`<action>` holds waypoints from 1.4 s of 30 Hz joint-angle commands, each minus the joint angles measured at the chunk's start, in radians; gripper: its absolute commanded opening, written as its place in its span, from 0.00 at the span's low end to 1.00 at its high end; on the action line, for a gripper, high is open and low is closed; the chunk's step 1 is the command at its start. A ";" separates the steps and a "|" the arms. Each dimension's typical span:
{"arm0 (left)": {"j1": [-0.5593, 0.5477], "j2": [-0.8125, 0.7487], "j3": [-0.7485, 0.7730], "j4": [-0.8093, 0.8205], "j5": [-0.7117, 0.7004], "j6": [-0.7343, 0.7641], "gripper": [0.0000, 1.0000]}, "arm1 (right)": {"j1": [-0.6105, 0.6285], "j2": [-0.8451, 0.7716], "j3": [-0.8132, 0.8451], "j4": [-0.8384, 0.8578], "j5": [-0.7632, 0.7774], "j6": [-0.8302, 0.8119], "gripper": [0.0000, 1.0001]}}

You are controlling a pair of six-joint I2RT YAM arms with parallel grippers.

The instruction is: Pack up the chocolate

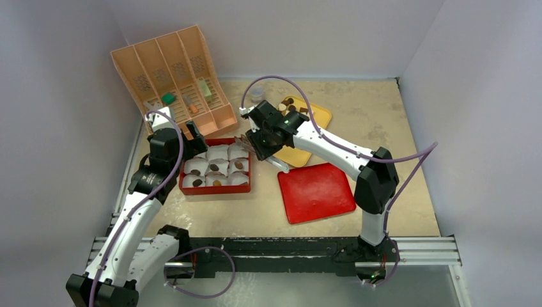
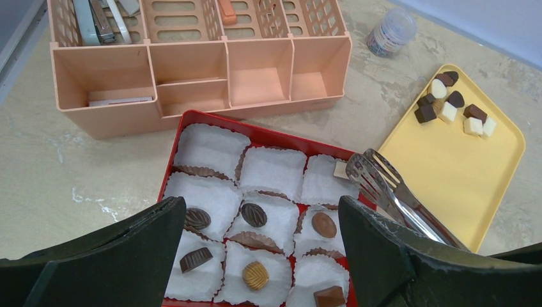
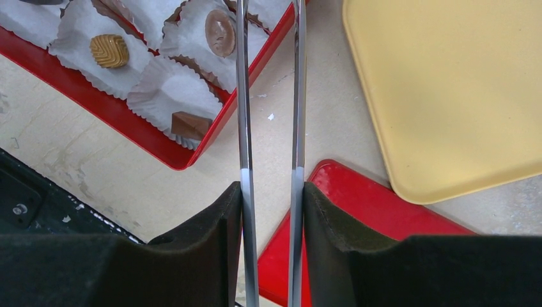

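Observation:
The red box (image 1: 214,190) holds white paper cups, several with chocolate in them: a dark ribbed oval (image 2: 254,214), a brown oval (image 2: 323,224), a gold piece (image 3: 109,50) and a brown square (image 3: 190,123). A white piece (image 2: 340,169) lies in the far right cup, right beside the tips of the metal tongs (image 2: 371,179). My right gripper (image 3: 271,192) is shut on the tongs (image 3: 241,96), whose two arms stand slightly apart. More chocolate (image 2: 447,105) sits on the yellow tray (image 1: 319,118). My left gripper (image 2: 262,211) hovers open above the box's far left corner, holding nothing.
A peach organizer (image 1: 172,77) with small tools leans behind the box. The red lid (image 1: 316,192) lies on the table to the right of the box, in front of the yellow tray. A small clear jar (image 2: 391,31) stands near the back wall.

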 commanded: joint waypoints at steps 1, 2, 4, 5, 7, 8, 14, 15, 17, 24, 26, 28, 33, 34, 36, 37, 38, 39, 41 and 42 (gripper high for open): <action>-0.003 -0.002 0.040 0.024 -0.007 0.008 0.89 | 0.006 -0.067 0.051 0.003 0.014 -0.001 0.38; -0.004 -0.002 0.040 0.025 -0.007 0.007 0.89 | 0.007 -0.065 0.054 0.003 0.009 -0.002 0.38; -0.003 -0.002 0.040 0.025 -0.007 0.007 0.89 | 0.006 -0.056 0.058 0.002 -0.006 -0.002 0.38; -0.003 -0.002 0.041 0.025 -0.006 0.007 0.89 | 0.007 -0.051 0.059 0.002 -0.009 -0.002 0.38; -0.003 -0.004 0.040 0.025 -0.006 0.007 0.89 | 0.008 -0.038 0.064 -0.008 -0.013 -0.002 0.38; -0.003 -0.004 0.040 0.023 -0.006 0.008 0.89 | 0.009 -0.034 0.065 -0.009 -0.011 -0.002 0.38; -0.003 -0.005 0.040 0.023 -0.006 0.007 0.89 | 0.013 -0.002 0.089 -0.028 -0.001 -0.001 0.38; -0.003 -0.006 0.040 0.023 -0.007 0.007 0.89 | 0.014 0.002 0.093 -0.033 0.004 -0.001 0.38; -0.003 -0.007 0.040 0.022 -0.006 0.007 0.89 | 0.019 0.013 0.104 -0.042 0.017 -0.001 0.38; -0.003 -0.011 0.038 0.020 -0.010 0.009 0.89 | 0.036 0.054 0.164 -0.097 0.048 -0.002 0.37; -0.003 -0.012 0.037 0.020 -0.010 0.007 0.88 | 0.037 0.049 0.170 -0.102 0.059 0.001 0.37; -0.003 -0.010 0.034 0.023 -0.010 0.001 0.88 | 0.037 0.030 0.163 -0.083 0.071 0.008 0.37; -0.003 -0.004 0.031 0.026 -0.001 -0.010 0.86 | 0.037 -0.005 0.167 -0.077 0.052 0.014 0.36; -0.003 -0.004 0.031 0.028 0.000 -0.013 0.86 | 0.037 0.000 0.179 -0.083 0.058 0.017 0.36; -0.003 -0.005 0.032 0.028 0.004 -0.017 0.86 | 0.039 0.027 0.221 -0.117 0.066 0.034 0.36; -0.003 -0.006 0.031 0.028 0.004 -0.017 0.85 | 0.041 0.045 0.248 -0.147 0.065 0.043 0.35; -0.003 -0.008 0.033 0.027 0.000 -0.018 0.85 | 0.045 0.062 0.266 -0.170 0.077 0.058 0.35; -0.003 -0.011 0.036 0.021 -0.012 -0.020 0.85 | 0.051 0.070 0.277 -0.185 0.100 0.072 0.35; -0.003 -0.020 0.042 0.004 -0.056 -0.023 0.84 | 0.058 0.086 0.306 -0.223 0.148 0.105 0.35; -0.003 -0.027 0.047 -0.010 -0.094 -0.027 0.84 | 0.061 0.099 0.328 -0.246 0.158 0.123 0.35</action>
